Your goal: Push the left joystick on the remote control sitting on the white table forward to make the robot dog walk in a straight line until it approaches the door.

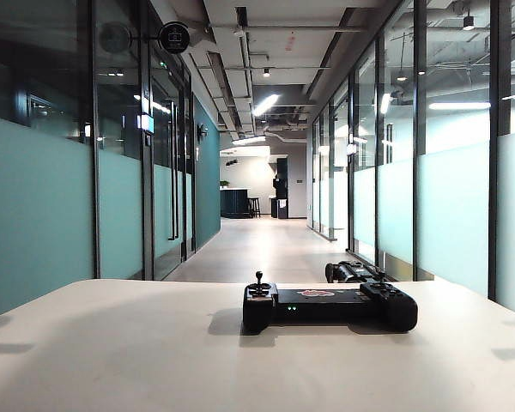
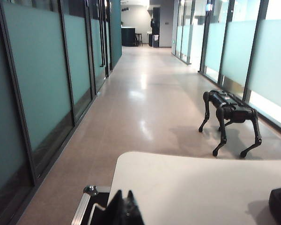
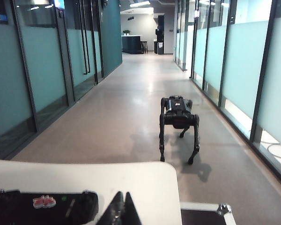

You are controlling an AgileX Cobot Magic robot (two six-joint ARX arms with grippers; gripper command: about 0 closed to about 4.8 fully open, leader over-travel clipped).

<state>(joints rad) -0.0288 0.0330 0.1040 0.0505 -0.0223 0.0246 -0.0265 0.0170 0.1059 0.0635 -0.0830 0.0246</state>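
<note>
While the dog [image 3: 179, 123] stands in the corridor beyond the table's [image 1: 112, 343] far edge, we have not yet reached the remote [image 1: 328, 305], which sits near that far edge, right of its middle. Our left gripper [image 2: 125, 206] hangs low by the table's left edge, and it is shut on nothing; our right gripper [image 3: 123, 206] is clenched on nothing, close behind the remote. We judge the approach is just beginning. Next, a fingertip must meet the left joystick [image 1: 258, 282] and press it forward.
</note>
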